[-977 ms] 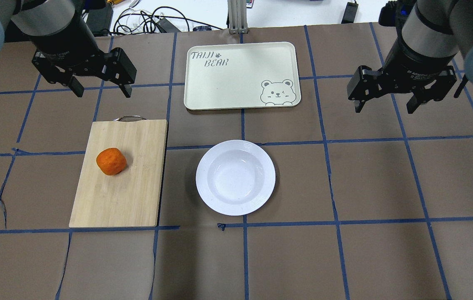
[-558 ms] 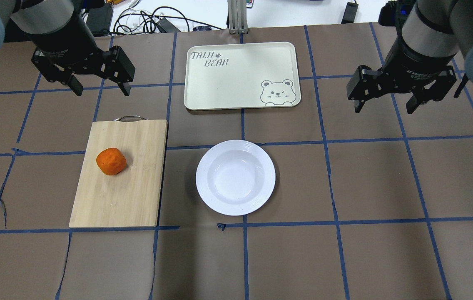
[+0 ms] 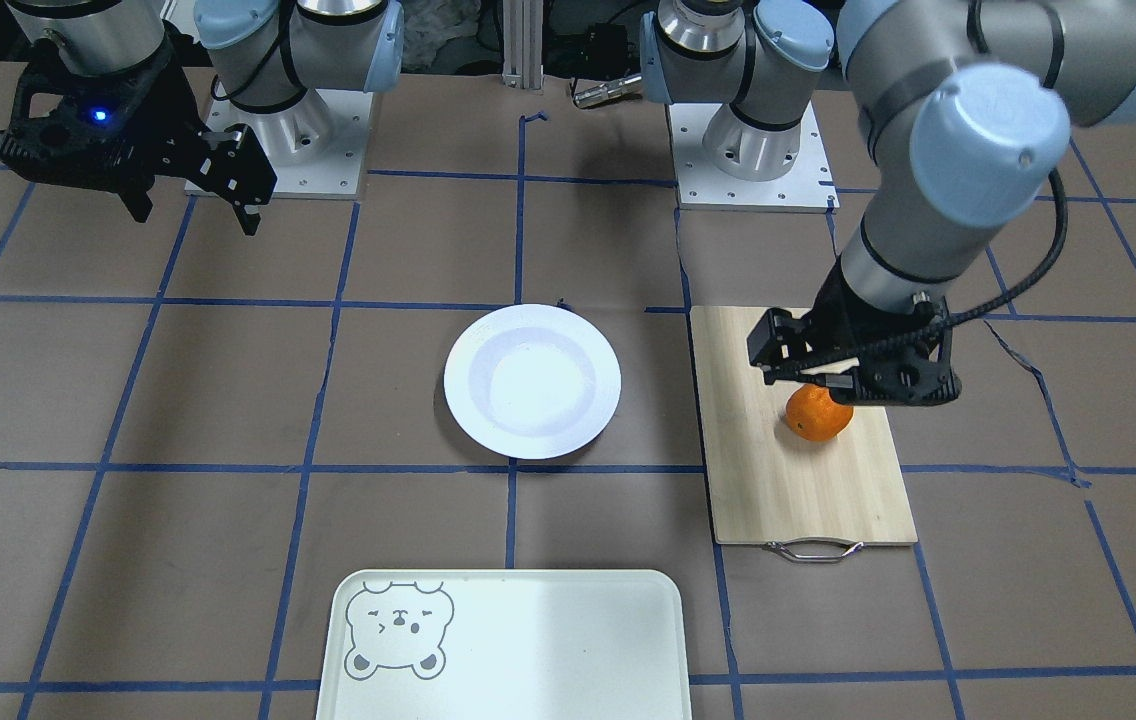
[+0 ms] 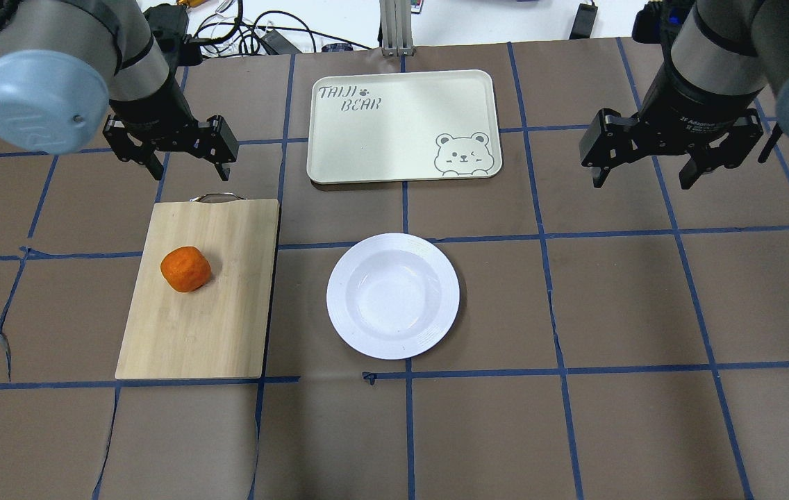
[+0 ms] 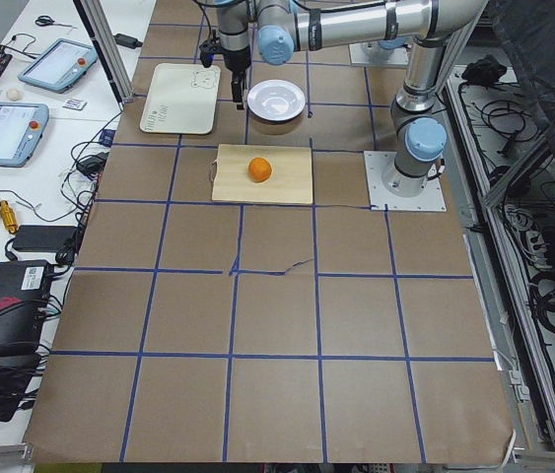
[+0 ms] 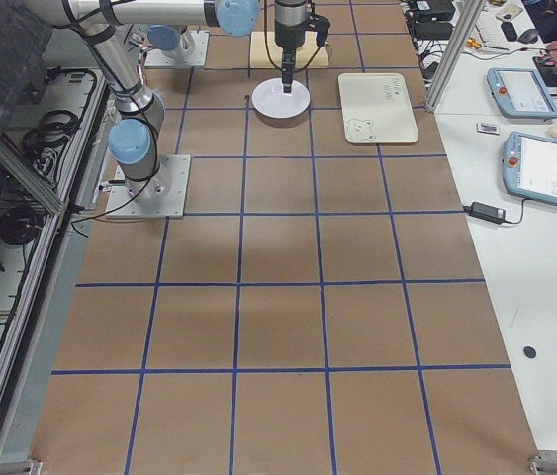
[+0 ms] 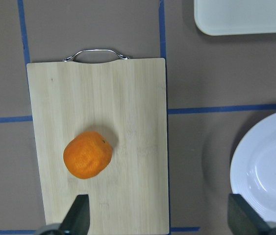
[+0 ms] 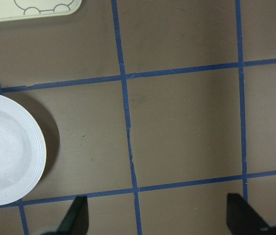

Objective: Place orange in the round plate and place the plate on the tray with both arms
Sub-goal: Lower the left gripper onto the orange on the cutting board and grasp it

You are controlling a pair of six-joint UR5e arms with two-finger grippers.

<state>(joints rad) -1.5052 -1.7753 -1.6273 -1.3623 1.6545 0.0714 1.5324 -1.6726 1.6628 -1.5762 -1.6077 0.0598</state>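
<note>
The orange lies on a bamboo cutting board, left of the empty round plate. The tray sits bare beyond the plate. My left gripper hangs open above the board, apart from the orange. Its wrist view looks down on the orange just ahead of its left fingertip. My right gripper hangs open over bare table, right of the tray. Its wrist view catches the plate at the left edge.
The board has a metal handle on its far end. Brown paper with blue tape lines covers the table. Cables and a metal post lie beyond the far edge. Both arm bases stand at the robot's side.
My left gripper has come down and shifted right, toward the board's handle end, still open. The right arm, orange, plate and tray have not moved.
</note>
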